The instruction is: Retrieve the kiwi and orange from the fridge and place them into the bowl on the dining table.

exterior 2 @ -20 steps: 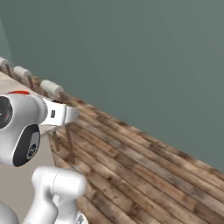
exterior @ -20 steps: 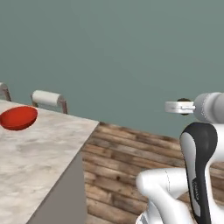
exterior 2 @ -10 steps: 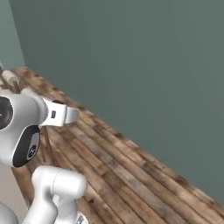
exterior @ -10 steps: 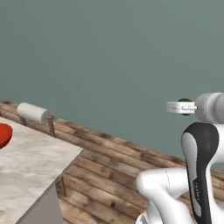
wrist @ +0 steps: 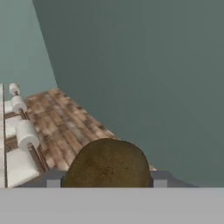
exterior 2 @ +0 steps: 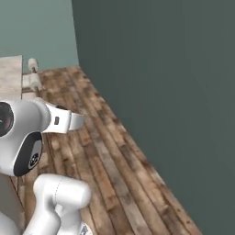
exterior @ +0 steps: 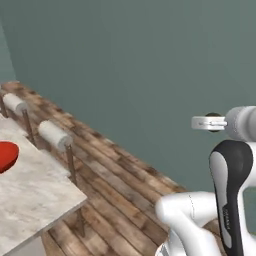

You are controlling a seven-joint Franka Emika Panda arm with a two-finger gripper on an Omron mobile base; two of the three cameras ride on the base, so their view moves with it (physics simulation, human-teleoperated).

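- At the bottom of the hand view, nearest of all, the kiwi (wrist: 108, 162) sits clamped in the end effector (wrist: 106, 181), a grey finger (wrist: 53, 179) pressed to each side of it.
- Beyond it lies the wooden plank floor (wrist: 65, 124), running up to a dark teal wall (wrist: 153, 78).
- On the left, the dining table's tabletop (exterior: 30, 192) ends in a near corner that juts over the floor in the left base view.
- Just off the tabletop's long edge stand chairs (exterior: 55, 136) with pale rolled backrests, one behind another.
- Farther back along the tabletop, at the left edge of the left base view, the red bowl (exterior: 7, 155) rests on the marble, only partly in frame.
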